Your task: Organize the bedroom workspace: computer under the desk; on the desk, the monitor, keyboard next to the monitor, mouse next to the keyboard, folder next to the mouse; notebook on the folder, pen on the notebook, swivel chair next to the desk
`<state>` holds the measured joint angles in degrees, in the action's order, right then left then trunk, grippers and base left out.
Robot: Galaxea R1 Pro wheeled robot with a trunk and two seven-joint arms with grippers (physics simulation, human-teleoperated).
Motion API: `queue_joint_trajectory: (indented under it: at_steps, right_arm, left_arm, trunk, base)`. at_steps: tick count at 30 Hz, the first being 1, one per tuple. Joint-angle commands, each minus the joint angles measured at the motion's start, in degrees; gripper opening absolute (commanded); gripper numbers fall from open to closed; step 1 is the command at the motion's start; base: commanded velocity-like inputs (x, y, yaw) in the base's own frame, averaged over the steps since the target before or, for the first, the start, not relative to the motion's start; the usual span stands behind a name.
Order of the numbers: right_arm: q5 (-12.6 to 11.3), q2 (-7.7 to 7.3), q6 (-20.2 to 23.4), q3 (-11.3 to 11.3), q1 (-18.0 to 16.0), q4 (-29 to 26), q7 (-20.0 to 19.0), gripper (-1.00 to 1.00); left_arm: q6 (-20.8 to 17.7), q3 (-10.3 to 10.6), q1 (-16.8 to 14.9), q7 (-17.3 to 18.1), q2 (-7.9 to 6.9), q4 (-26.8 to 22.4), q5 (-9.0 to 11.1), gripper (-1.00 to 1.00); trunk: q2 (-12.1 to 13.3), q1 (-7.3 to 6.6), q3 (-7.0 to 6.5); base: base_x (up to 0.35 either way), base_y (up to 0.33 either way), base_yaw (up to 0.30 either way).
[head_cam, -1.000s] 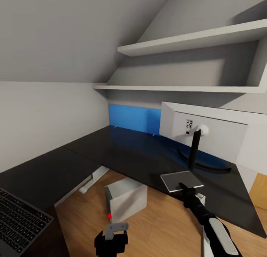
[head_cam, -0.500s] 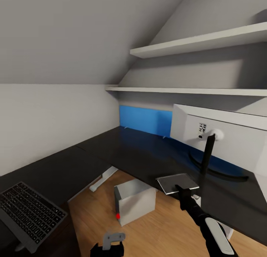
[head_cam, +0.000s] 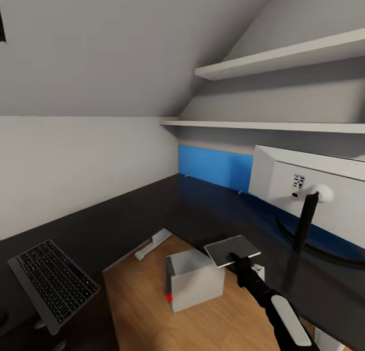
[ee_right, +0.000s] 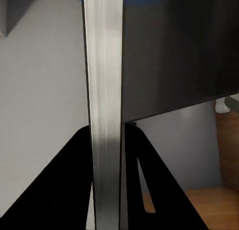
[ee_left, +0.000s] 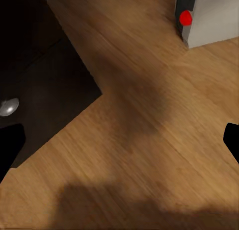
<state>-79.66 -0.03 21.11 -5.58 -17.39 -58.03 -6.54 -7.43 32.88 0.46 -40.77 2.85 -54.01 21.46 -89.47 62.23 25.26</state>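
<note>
The view has swung left, so the keyboard (head_cam: 53, 285) at the table's (head_cam: 167, 209) left end shows whole; right jaws clamp a thin grey slab (head_cam: 232, 249), likely the notebook, above the table's front edge; left jaws gape empty.

walls (head_cam: 76, 163) pale grey | ceiling (head_cam: 126, 41) sloped | shelves (head_cam: 284, 62) perhaps white | floor (head_cam: 142, 305) wood planks
</note>
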Motion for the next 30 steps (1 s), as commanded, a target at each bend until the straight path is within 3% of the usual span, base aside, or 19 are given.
queue_joint_trajectory:
  at_steps: [1,8,9,14,16,17,21,30]
  right_arm:
    - [-0.35,-0.02,0.31,0.18,-0.02,-0.01,-0.14,-1.0]
    - [-0.14,-0.06,0.18,3.12,-0.02,-0.06,-0.14,-1.0]
    - [-0.06,-0.06,0.12,5.29,-0.02,-0.02,-0.14,-1.0]
    - [0.01,-0.06,0.01,8.5,-0.02,-0.05,-0.18,-1.0]
    - [0.02,-0.06,0.0,9.25,-0.02,-0.01,-0.17,-1.0]
    - [0.03,-0.06,-0.01,9.8,-0.02,0.01,-0.16,-1.0]
    - [0.03,-0.06,-0.08,10.15,-0.02,0.02,-0.12,-1.0]
    - [-0.19,-0.3,0.35,10.13,-0.02,-0.14,-0.22,-1.0]
  left_arm:
    - [-0.04,0.1,-0.02,-0.33,-0.06,0.12,0.18,1.0]
    - [3.76,-0.17,-0.02,-0.34,-0.4,1.15,0.32,1.0]
    - [4.68,-0.24,-0.02,-0.36,-0.93,1.2,0.29,1.0]
    - [5.17,-0.43,-0.02,-0.42,-1.37,1.23,0.33,1.0]
    - [6.33,-1.11,-0.02,-0.44,-1.67,1.25,0.4,1.0]
    - [9.65,-2.98,-0.02,-0.43,-1.86,1.27,0.51,1.0]
    - [13.33,-4.79,-0.02,-0.38,-1.97,1.61,0.58,1.0]
    - [14.4,-5.09,-0.02,-0.37,-1.97,3.41,0.52,1.0]
  trunk:
    - [-0.03,0.01,0.02]
    - [-0.03,0.01,-0.2]
    - [-0.03,0.01,-0.24]
    - [-0.03,0.01,-0.39]
    - [-0.03,0.01,-0.46]
    - [-0.03,0.01,-0.49]
    - [-0.03,0.01,-0.61]
    - [-0.03,0.01,-0.71]
  base:
    - [0.134,-0.306,0.248]
    - [0.137,-0.312,0.249]
    - [0.13,-0.301,0.25]
    - [0.07,-0.207,0.25]
    - [0.019,-0.067,0.251]
    - [0.007,-0.024,0.251]
    - [0.003,-0.01,0.25]
    - [0.0,-0.001,0.122]
